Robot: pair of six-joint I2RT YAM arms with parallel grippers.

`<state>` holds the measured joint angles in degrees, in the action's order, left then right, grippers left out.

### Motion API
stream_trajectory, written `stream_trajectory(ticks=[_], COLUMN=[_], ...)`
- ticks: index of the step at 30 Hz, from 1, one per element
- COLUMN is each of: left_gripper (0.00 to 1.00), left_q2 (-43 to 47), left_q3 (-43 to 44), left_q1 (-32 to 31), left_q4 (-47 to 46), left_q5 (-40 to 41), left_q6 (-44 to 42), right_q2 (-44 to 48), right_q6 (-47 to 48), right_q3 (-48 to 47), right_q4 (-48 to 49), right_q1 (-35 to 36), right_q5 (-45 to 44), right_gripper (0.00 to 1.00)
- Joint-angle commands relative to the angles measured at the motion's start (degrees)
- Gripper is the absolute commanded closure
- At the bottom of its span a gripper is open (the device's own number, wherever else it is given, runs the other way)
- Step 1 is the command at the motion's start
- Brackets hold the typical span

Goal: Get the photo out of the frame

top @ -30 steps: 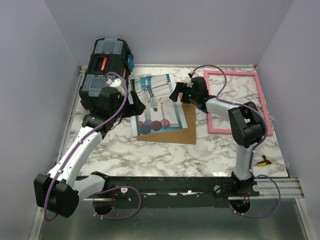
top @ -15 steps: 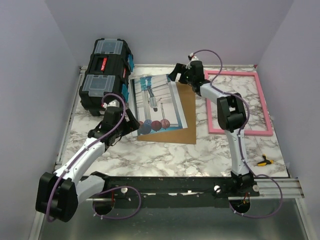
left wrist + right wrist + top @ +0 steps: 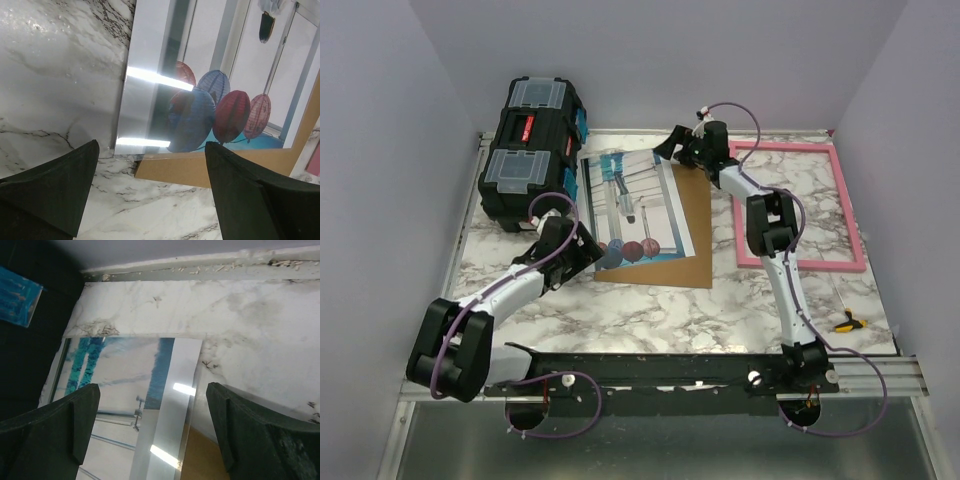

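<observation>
The photo (image 3: pixel 630 205) lies face up on a brown backing board (image 3: pixel 688 240) in the middle of the marble table. Red and blue balls show at its near end (image 3: pixel 215 107). The pink frame (image 3: pixel 800 262) lies empty to the right, apart from the photo. My left gripper (image 3: pixel 588 250) hovers open at the photo's near-left corner; between its fingers (image 3: pixel 50 195) I see the photo's corner, marble and the board's edge (image 3: pixel 210 167). My right gripper (image 3: pixel 670 145) stands open over the photo's far-right corner (image 3: pixel 165 390), nothing held.
A black toolbox (image 3: pixel 532 150) stands at the far left, touching the photo's left side; its blue latch (image 3: pixel 17 305) shows in the right wrist view. A small yellow-and-black tool (image 3: pixel 848 322) lies near the front right. The table's back wall (image 3: pixel 200 267) is just beyond the right gripper.
The left gripper has come down beside the toolbox at the photo's near-left corner. The right gripper has moved from above the board to the photo's far-right corner.
</observation>
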<state>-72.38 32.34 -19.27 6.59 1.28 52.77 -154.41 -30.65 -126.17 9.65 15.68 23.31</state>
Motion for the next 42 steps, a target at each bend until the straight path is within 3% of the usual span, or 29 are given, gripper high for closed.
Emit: stream_trajectory(ticks=[1, 18, 20, 24, 27, 35, 42], left_gripper=[0.11, 0.12, 0.12, 0.12, 0.12, 0.07, 0.06], left_q2=[-2.1, -9.3, -9.4, -8.7, -7.0, -2.4, -10.4], left_q3=[1.0, 3.5, 3.5, 3.4, 3.4, 4.8, 9.3], left_q1=[-0.4, -0.4, -0.4, -0.5, -0.6, -0.5, -0.4], left_q4=[-3.1, -3.0, -2.9, -2.3, -1.1, 4.3, 3.4], left_q5=[-1.0, -3.4, -3.4, -3.7, -3.5, 0.2, 0.5], left_q6=[1.5, 2.0, 1.9, 1.5, 0.1, -2.6, -1.3], right_q2=[-4.5, -4.2, -3.1, -0.5, -0.1, 1.7, -3.1], right_q6=[-3.0, -7.8, -6.4, -2.8, -0.9, 5.7, 6.3], right_q3=[-1.6, -1.3, -0.6, -0.3, -1.7, 1.5, -2.5], right_q4=[0.3, 3.8, 1.6, -6.6, -11.1, -12.4, -11.2], right_q1=[0.3, 0.2, 0.2, 0.3, 0.4, 1.3, 2.0], right_q5=[7.4, 15.7, 11.6, -4.7, -7.3, -4.0, -0.6], right_gripper=[0.05, 0.23, 0.22, 0.12, 0.12, 0.12, 0.12])
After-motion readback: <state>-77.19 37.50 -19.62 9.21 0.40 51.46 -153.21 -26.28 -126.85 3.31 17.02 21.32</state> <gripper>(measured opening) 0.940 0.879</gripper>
